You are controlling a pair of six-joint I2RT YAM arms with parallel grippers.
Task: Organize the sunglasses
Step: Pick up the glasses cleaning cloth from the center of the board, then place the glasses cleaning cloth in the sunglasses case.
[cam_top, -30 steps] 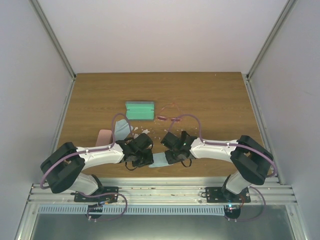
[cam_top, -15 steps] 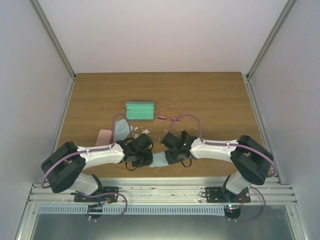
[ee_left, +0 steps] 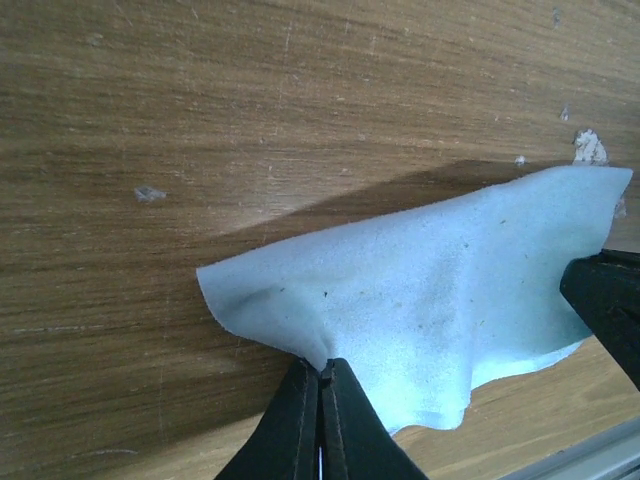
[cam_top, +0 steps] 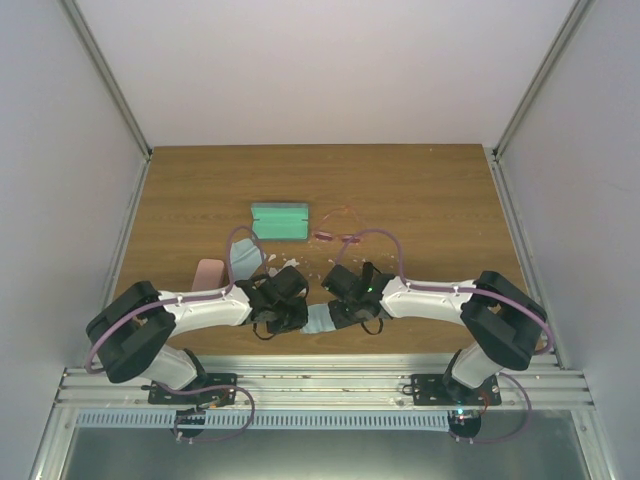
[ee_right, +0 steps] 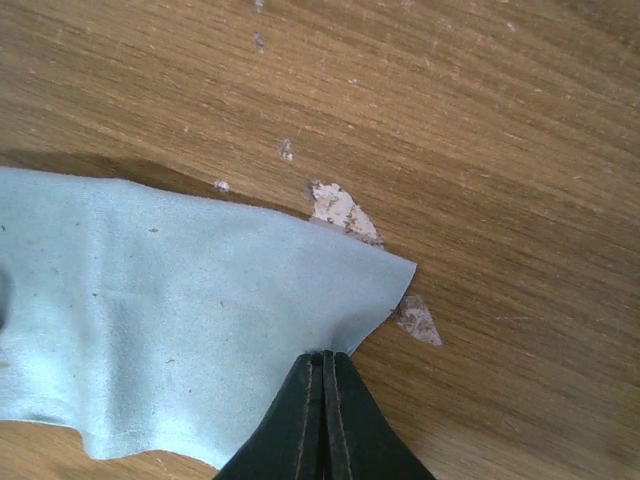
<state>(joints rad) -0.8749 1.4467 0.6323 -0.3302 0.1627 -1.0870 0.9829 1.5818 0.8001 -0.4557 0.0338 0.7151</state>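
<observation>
The pink-framed sunglasses (cam_top: 338, 229) lie on the table beyond both arms, next to a green case. The dark sunglasses are not in view. My left gripper (cam_top: 298, 318) and right gripper (cam_top: 338, 316) face each other near the table's front edge. Each is shut on one edge of a light blue cloth (cam_top: 318, 321). In the left wrist view my gripper (ee_left: 322, 372) pinches the cloth (ee_left: 450, 290) and it hangs a little above the wood. In the right wrist view my gripper (ee_right: 324, 358) pinches the cloth (ee_right: 170, 310) near its corner.
A green oblong case (cam_top: 279, 221) lies left of the pink sunglasses. A second light blue cloth (cam_top: 243, 258) and a pink case (cam_top: 207, 272) lie behind the left arm. The wood has chipped pale spots (ee_right: 342, 210). The table's front edge is just below the cloth.
The cloth between the grippers has risen slightly off the table and bunched. Both arms have barely moved.
</observation>
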